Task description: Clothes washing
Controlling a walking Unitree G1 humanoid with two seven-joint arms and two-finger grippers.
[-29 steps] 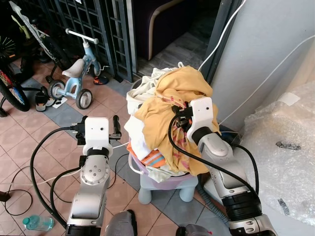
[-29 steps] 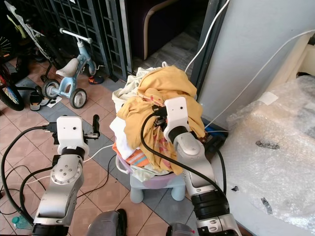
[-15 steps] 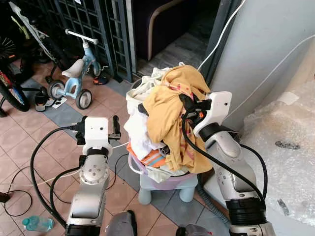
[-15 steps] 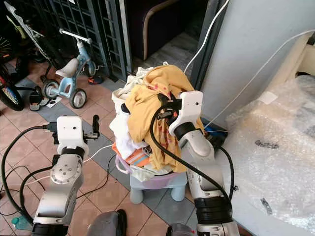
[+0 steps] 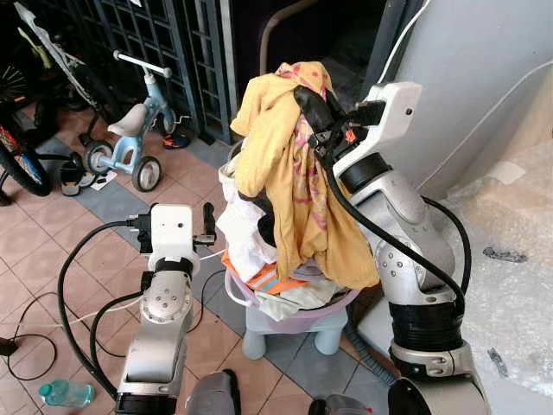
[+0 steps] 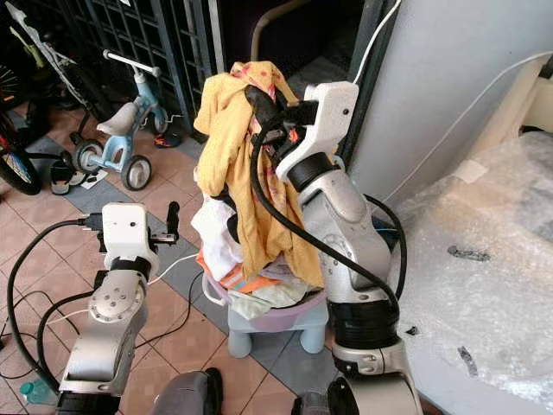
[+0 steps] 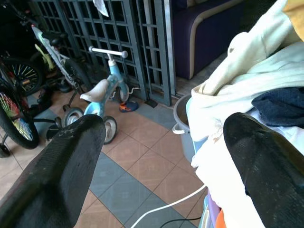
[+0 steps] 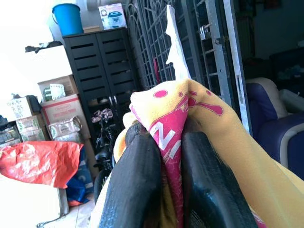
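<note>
A yellow garment (image 5: 294,164) with pink print hangs from my right gripper (image 5: 313,108), which is shut on its top, raised high above the laundry pile. The garment's lower end still drapes over the lavender basket (image 5: 298,318), heaped with white, striped and dark clothes (image 5: 251,246). In the right wrist view the two black fingers (image 8: 137,175) pinch the yellow and pink cloth (image 8: 173,118). My left gripper (image 5: 208,223) is held low at the left of the basket, open, with nothing between its fingers (image 7: 71,161); the white clothes (image 7: 237,90) lie just beside it.
A blue tricycle (image 5: 130,130) and a bicycle wheel (image 5: 22,160) stand at the left by a dark metal gate (image 5: 164,43). Cables (image 5: 78,285) trail on the tiled floor near a plastic bottle (image 5: 65,392). Bubble wrap (image 5: 501,251) and a grey wall (image 5: 467,78) are at the right.
My right gripper has risen well above the pile, lifting the yellow garment so it now hangs down from the fingers. The left arm has stayed put.
</note>
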